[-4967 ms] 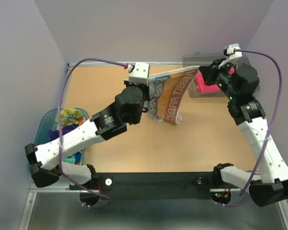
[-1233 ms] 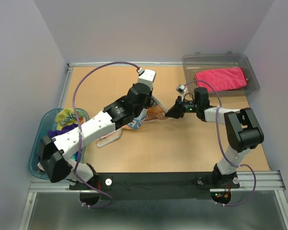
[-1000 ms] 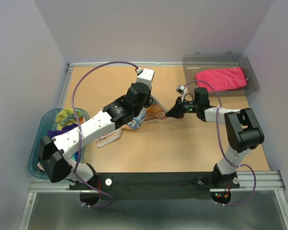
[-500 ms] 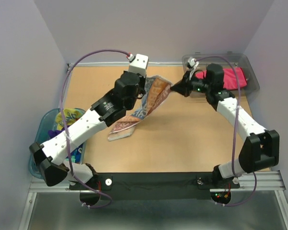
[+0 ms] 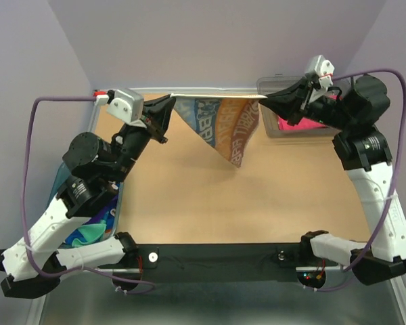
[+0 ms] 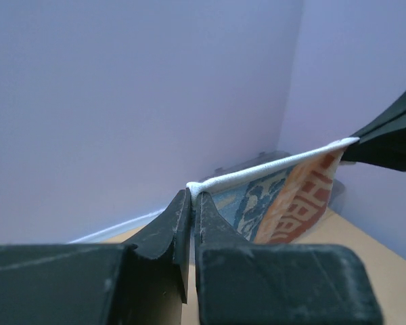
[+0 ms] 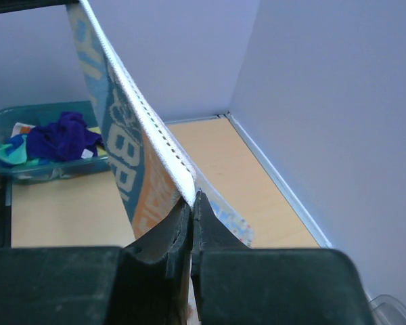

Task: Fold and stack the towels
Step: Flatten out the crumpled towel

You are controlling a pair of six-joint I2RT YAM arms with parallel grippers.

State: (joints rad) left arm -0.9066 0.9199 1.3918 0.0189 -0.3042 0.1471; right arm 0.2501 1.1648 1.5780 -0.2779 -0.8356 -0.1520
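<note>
The striped towel [image 5: 223, 125], blue, orange and white with big letters, hangs stretched in the air between both grippers above the far part of the table. My left gripper [image 5: 170, 101] is shut on its left top corner, seen in the left wrist view [image 6: 193, 191]. My right gripper [image 5: 267, 100] is shut on its right top corner, seen in the right wrist view [image 7: 193, 196]. The towel's white hem [image 6: 271, 166] runs taut between them and its lower tip hangs free. A magenta pink towel [image 5: 304, 122] lies in the clear bin. Purple, teal and yellow towels [image 7: 54, 135] lie in the tub.
The clear grey plastic bin [image 5: 274, 84] stands at the far right behind my right gripper. The blue-rimmed oval tub [image 5: 115, 203] sits at the left edge, mostly hidden by my left arm. Purple walls close in the back and sides.
Both grippers have risen and spread apart, lifting the striped towel off the table and pulling its top edge taut. The left arm swung left and the right arm swung up to the right.
</note>
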